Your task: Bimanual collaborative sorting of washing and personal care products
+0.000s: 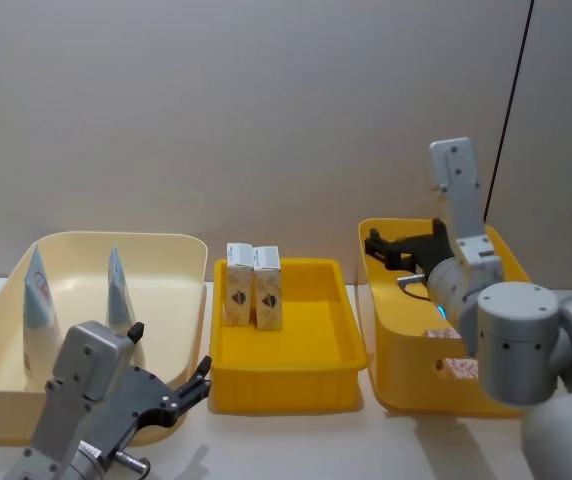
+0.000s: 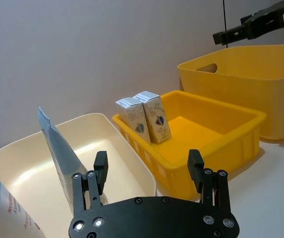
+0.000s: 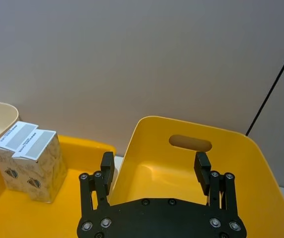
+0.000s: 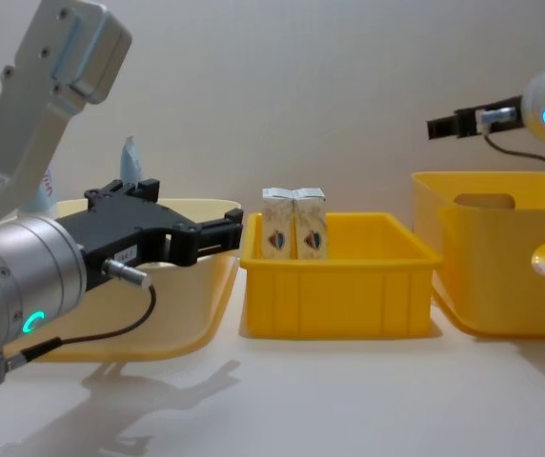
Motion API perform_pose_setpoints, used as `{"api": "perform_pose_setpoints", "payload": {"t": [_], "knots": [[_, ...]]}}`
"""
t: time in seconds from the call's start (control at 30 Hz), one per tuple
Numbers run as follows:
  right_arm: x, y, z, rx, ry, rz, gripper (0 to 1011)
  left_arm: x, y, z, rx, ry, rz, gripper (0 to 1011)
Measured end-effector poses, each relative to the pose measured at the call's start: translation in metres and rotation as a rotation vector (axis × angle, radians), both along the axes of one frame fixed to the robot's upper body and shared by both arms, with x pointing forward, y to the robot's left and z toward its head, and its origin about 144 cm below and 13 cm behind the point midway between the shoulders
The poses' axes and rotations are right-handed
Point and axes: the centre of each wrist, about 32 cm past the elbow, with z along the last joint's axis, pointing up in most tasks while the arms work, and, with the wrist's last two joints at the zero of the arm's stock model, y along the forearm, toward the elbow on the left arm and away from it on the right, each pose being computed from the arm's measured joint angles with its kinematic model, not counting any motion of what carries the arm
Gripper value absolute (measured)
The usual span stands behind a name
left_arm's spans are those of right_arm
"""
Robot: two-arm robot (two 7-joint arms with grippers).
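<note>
Cream bin (image 1: 106, 238): holding two upright tubes (image 1: 38, 300).
Yellow tray (image 1: 296, 385): holding two cartons (image 1: 252, 287).
Left tool (image 1: 171, 350): hovering wide, empty, at cream bin's near corner.
Right tool (image 1: 374, 250): hovering wide, empty, above deep bin (image 1: 396, 380).
Progress: four items sitting sorted; likely more waiting.
Right wrist view: showing deep bin's far interior bare; arm blocking it in head view.

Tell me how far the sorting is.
Done: two cartons stand in the middle tray, two tubes in the cream bin. In hand: nothing; the left gripper by the cream bin and the right gripper over the deep bin have open, empty fingers. Remaining: unclear; the deep bin's floor is partly hidden.
</note>
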Motion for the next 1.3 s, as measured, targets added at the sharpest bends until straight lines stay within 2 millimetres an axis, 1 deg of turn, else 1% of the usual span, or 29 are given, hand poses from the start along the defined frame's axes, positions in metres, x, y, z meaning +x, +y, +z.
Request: {"api": "perform_pose_setpoints", "payload": {"t": [0.6, 0.73, 0.83, 1.17, 1.3], "knots": [[-0.037, -0.013, 0.018, 0.016, -0.204, -0.009, 1001, 0.001, 0.003, 0.002, -0.013, 0.01, 0.022, 1000], [-0.042, -0.015, 0.022, 0.019, -0.231, -0.01, 1001, 0.002, 0.007, 0.004, -0.032, 0.033, 0.039, 1001], [-0.047, -0.016, 0.024, 0.02, -0.25, -0.01, 1001, 0.003, 0.014, 0.007, -0.055, 0.061, 0.061, 1000], [-0.053, -0.018, 0.028, 0.022, -0.28, -0.011, 1001, 0.007, 0.029, 0.011, -0.111, 0.131, 0.079, 1000], [-0.054, -0.019, 0.029, 0.023, -0.288, -0.011, 1001, 0.012, 0.035, 0.011, -0.128, 0.156, 0.067, 1001]]}}
